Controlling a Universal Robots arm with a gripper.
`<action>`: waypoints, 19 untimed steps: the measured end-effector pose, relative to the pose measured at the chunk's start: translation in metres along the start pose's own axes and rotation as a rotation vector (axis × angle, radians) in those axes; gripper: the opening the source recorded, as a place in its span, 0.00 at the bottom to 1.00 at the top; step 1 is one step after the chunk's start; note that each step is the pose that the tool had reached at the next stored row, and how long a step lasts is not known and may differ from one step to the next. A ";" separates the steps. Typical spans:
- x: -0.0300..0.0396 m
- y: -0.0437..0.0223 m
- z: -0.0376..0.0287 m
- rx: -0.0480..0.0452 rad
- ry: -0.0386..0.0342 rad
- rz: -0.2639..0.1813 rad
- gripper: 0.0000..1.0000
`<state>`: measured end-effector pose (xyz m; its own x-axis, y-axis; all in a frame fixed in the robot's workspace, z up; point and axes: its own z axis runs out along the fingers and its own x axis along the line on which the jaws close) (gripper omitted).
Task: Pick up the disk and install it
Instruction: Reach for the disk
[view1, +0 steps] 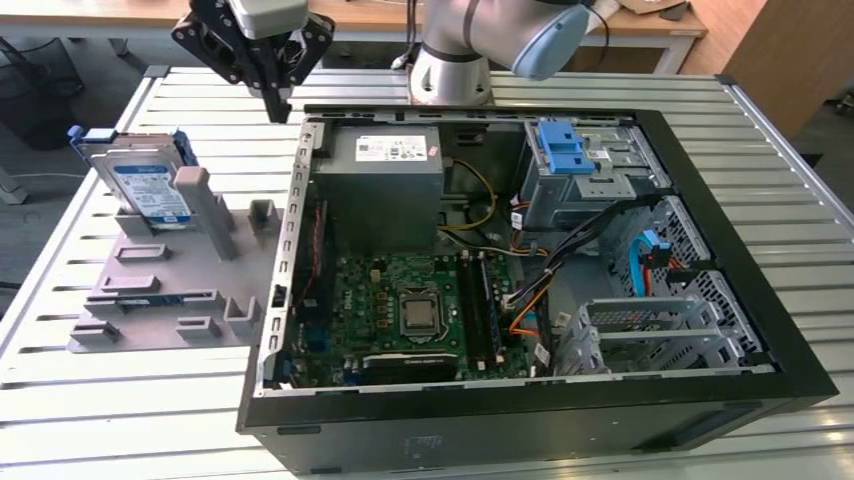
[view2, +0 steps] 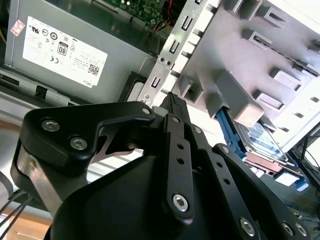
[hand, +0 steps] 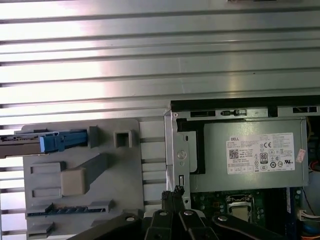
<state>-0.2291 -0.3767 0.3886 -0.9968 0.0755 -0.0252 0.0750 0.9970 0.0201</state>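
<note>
1. In the exterior view, the disk (view1: 144, 182) stands on its edge in a grey holder (view1: 167, 295) on the counter (view1: 120, 420). It is at the exterior view's left of the open computer case (view1: 747, 390). The pincer (view1: 276, 105) hangs over the counter near the case's far corner, well apart from the disk. It looks clenched, with nothing in it.
2. In the second wrist view, the pincer (view2: 175, 100) is pressed together and empty. The disk (view2: 260, 137) sits in the holder past it, not touched.
3. In the first wrist view, the pincer (hand: 176, 192) is over the case's edge. The disk (hand: 30, 142) shows from its thin side, with a blue rail.
4. I think the pick-up step is not yet done; this is the reach. A good grab calls for spreading the pincer, getting over the disk, and lining up with its flat sides.
</note>
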 end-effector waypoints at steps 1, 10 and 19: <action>0.0033 0.0002 0.0003 0.0000 0.0001 0.000 0.11; 0.0257 0.0051 0.0019 0.0001 0.0005 0.000 0.11; 0.0386 0.0090 0.0027 0.0000 0.0005 0.000 0.11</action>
<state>-0.2669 -0.3647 0.3851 -0.9968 0.0757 -0.0247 0.0752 0.9970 0.0200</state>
